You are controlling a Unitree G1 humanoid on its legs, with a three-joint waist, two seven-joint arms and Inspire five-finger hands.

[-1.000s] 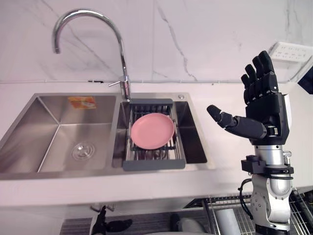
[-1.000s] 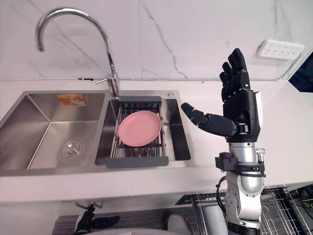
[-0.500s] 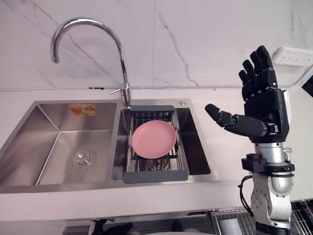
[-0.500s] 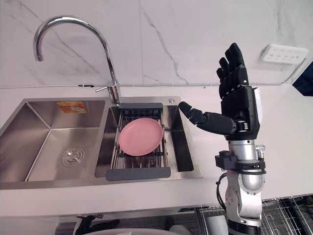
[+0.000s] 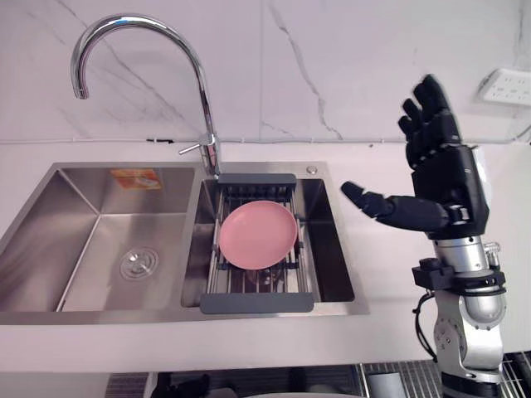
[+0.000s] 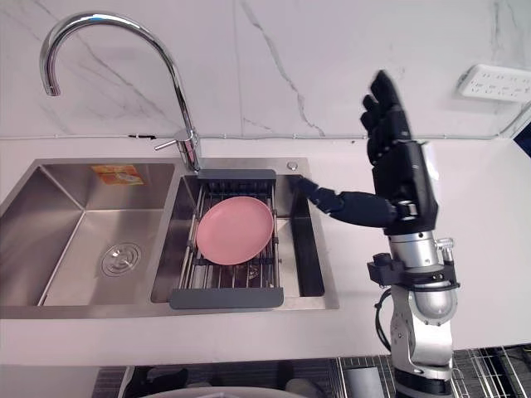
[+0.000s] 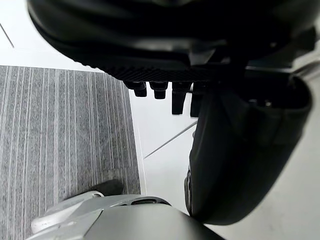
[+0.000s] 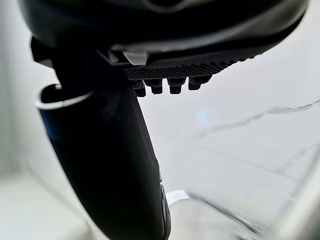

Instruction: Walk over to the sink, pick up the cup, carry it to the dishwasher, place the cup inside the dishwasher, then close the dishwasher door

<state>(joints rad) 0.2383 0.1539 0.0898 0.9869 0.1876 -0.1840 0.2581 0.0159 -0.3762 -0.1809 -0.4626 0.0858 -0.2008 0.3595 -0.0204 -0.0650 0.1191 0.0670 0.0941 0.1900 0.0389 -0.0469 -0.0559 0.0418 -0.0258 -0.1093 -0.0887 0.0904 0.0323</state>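
The right hand is held upright above the counter just to the right of the sink. Its fingers are straight and spread, its thumb is pointed toward the sink, and nothing is held in it. The left hand is seen in its wrist view above the floor, with fingers relaxed and nothing grasped.

Where the cup lies cannot be told. A drain rack is set in the sink's right basin, and a pink plate is laid on it, just in front of the faucet.

The pick-up is judged not yet begun. To do it well, the right hand is best lowered over the right basin from the sink's right side, with the faucet's arch avoided. The fingers should be closed only once the target is surrounded, so that the rack is not dragged.
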